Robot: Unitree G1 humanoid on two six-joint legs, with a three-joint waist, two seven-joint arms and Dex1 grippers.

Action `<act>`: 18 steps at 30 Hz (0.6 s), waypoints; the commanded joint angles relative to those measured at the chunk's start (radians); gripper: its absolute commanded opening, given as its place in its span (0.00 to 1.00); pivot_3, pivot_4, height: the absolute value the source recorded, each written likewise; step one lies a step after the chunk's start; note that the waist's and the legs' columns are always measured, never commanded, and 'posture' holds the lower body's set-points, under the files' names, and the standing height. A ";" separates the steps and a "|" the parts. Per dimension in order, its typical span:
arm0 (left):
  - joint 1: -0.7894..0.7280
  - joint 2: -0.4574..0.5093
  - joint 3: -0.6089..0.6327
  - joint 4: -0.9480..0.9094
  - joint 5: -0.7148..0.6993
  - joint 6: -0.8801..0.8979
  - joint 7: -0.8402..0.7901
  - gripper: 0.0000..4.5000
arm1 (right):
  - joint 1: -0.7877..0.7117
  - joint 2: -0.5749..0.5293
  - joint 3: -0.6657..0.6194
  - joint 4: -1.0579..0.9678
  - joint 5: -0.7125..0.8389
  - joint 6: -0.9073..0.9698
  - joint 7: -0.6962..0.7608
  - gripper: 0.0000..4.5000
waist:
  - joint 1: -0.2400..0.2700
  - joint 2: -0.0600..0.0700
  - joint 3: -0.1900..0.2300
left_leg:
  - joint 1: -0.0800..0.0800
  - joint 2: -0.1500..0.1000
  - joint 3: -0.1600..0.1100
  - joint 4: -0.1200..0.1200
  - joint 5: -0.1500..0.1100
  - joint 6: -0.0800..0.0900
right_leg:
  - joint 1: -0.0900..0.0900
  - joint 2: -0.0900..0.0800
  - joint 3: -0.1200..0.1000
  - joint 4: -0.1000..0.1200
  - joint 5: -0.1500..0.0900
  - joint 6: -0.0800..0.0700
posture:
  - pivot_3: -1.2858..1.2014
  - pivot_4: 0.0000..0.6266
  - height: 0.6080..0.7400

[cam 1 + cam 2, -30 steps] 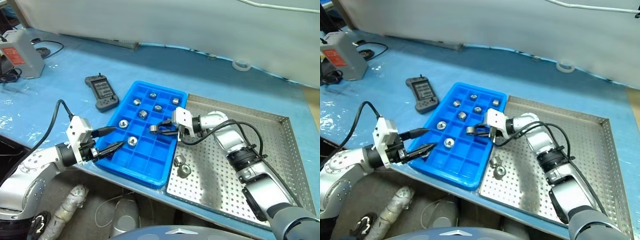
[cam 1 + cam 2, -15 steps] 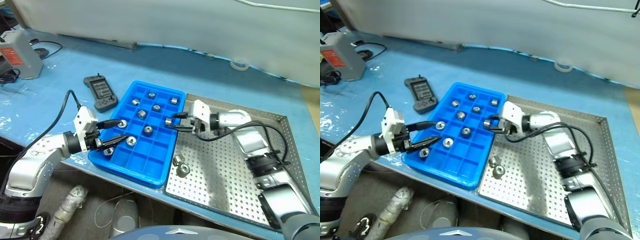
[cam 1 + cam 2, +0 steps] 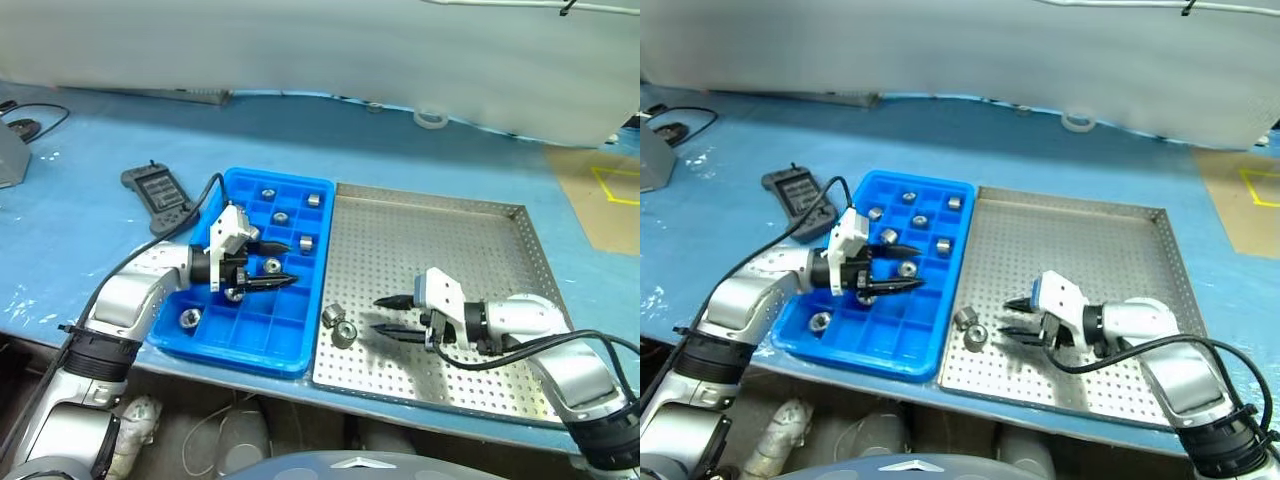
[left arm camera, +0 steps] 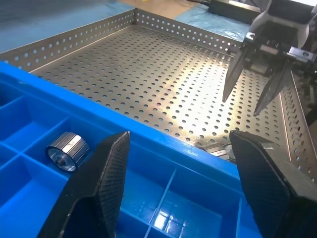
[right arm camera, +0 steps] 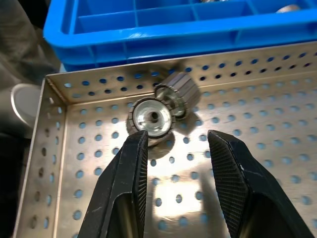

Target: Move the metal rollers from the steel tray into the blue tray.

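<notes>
With two metal rollers [image 3: 337,325] left at the steel tray's [image 3: 470,235] near-left corner, the empty, parted right gripper [image 3: 392,315] should straddle one squarely; the left gripper [image 3: 281,264] hovers open, empty, over the blue tray [image 3: 245,345].

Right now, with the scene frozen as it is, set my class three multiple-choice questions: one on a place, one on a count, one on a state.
1. Where in the steel tray do the metal rollers lie?
A) the far right corner
B) by the edge next to the blue tray
C) dead centre

2. How many metal rollers lie in the steel tray?
A) none
B) five
C) two

3. How is the right gripper?
A) open, empty
B) shut on a roller
C) shut, empty

Answers:
1 B: both sit close to the side that meets the blue tray.
2 C: a pair shows on the perforated floor.
3 A: its fingers stand apart with nothing between them.
</notes>
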 commanded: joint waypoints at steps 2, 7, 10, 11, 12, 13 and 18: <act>0.010 0.026 0.023 -0.020 0.002 -0.011 -0.020 0.75 | -0.026 0.006 0.033 0.068 -0.008 -0.047 0.019 0.43 | -0.004 0.001 0.000 | -0.001 -0.001 0.000 0.000 0.000 0.001 | 0.000 -0.001 0.000 0.000 0.000 0.000 | 0.50 0.24 1.00; 0.050 0.054 0.039 -0.049 -0.002 -0.001 -0.016 0.75 | -0.057 0.045 0.115 0.120 -0.050 -0.106 0.023 0.43 | -0.008 0.000 0.000 | -0.002 -0.001 0.001 0.001 -0.001 0.002 | 0.000 -0.001 -0.001 -0.001 0.000 -0.001 | 0.51 0.24 1.00; 0.058 0.061 0.045 -0.060 -0.004 0.002 -0.010 0.75 | -0.057 0.042 0.128 0.124 -0.042 -0.125 0.049 0.47 | -0.002 0.001 0.000 | -0.003 -0.001 0.001 0.001 -0.001 0.002 | 0.000 -0.001 -0.001 -0.001 0.000 -0.001 | 0.52 0.24 1.00; 0.061 0.064 0.048 -0.063 -0.004 0.002 -0.009 0.75 | -0.053 0.040 0.129 0.119 -0.035 -0.128 0.058 0.51 | 0.000 0.001 0.000 | -0.003 -0.001 0.001 0.001 -0.001 0.003 | 0.000 -0.001 -0.001 -0.002 0.000 -0.001 | 0.52 0.24 1.00; 0.062 0.066 0.049 -0.063 -0.004 0.002 -0.009 0.75 | -0.051 0.039 0.129 0.117 -0.030 -0.129 0.063 0.56 | 0.002 0.001 0.000 | -0.003 -0.001 0.001 0.001 -0.002 0.003 | 0.001 -0.001 -0.001 -0.002 0.000 -0.001 | 0.52 0.24 1.00; 0.064 0.071 0.053 -0.068 -0.007 0.005 -0.010 0.75 | -0.053 0.042 0.130 0.112 -0.027 -0.125 0.062 0.63 | 0.004 0.001 0.000 | -0.002 -0.001 0.001 0.001 -0.002 0.003 | 0.001 -0.001 -0.001 -0.002 0.000 -0.001 | 0.52 0.24 1.00; 0.067 0.086 0.059 -0.076 -0.003 0.008 -0.013 0.75 | -0.090 0.082 0.169 0.161 -0.102 -0.148 0.007 0.99 | 0.010 0.001 0.000 | -0.001 0.000 0.001 0.001 -0.001 0.002 | 0.001 -0.001 -0.001 0.000 0.000 -0.001 | 0.52 0.24 1.00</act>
